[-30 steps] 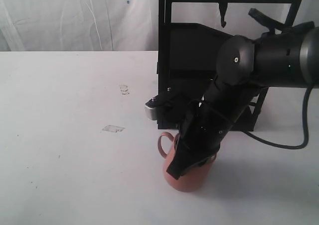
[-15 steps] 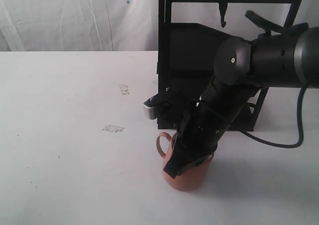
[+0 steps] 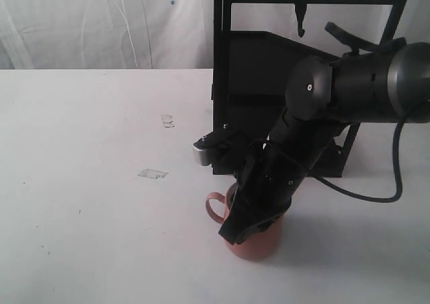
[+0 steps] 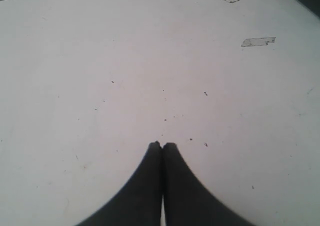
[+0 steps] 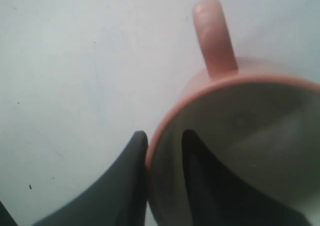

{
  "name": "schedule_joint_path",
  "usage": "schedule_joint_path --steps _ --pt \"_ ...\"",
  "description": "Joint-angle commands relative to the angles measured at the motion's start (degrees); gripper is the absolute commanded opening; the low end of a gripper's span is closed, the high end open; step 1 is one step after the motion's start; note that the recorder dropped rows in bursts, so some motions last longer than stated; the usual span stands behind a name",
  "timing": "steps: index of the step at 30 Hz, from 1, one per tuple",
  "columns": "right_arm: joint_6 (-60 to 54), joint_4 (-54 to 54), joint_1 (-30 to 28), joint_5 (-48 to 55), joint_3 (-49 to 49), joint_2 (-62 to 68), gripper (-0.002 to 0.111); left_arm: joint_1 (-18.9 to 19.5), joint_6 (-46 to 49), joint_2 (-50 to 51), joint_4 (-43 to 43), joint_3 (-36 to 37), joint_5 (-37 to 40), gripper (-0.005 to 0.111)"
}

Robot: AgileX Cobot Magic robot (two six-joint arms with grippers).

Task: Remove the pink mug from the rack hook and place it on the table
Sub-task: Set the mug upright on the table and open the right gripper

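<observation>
**Right arm** (image 3: 349, 82): reaches across the front of the rack (image 3: 255, 68). The large rounded joint sits level with the rack's slanted shelf. From there the forearm slants down and away from the rack's foot to the mug.

**Right gripper** (image 5: 164, 136): pointed downward and straddling the wall of the pink mug (image 5: 235, 151). One dark finger (image 5: 132, 176) lies against the outside and the other is inside, clear of the cream lining. The jaws are partly open, with more than the rim's thickness between them.

**Pink mug** (image 3: 252, 243): upright, mouth up, just in front of the rack's foot. Its base is down at the table (image 3: 101, 203); actual contact cannot be confirmed. The loop handle sticks out sideways, on the side away from the arm. The upper body is mostly covered by the gripper.

**Rack hook** (image 3: 301, 11): on the rack's top crossbar, well above the mug, with nothing hanging on it.

**Left gripper** (image 4: 162, 146): fingertips pressed together with nothing between them, held over bare speckled tabletop. Its place relative to the rack cannot be told.

**Tape patch** (image 3: 152, 174): flat on the table, out from the rack's foot and on the mug's handle side.

**Grey block** (image 3: 203, 148): at the rack's foot, near the mug.
</observation>
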Motion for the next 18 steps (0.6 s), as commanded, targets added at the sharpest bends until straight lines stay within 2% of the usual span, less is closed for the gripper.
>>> schedule_joint_path --steps 1,9,18 --pt "0.53 -0.06 -0.05 -0.37 0.21 -0.12 0.025 0.21 0.0 -0.23 -0.66 0.14 -0.13 0.001" --pt "2.86 -0.06 -0.05 1.13 -2.88 -0.89 0.024 0.21 0.0 -0.23 -0.66 0.14 -0.13 0.001" --pt "5.23 -1.07 -0.05 2.84 -5.57 -8.24 0.024 0.21 0.0 -0.23 -0.66 0.14 -0.13 0.001"
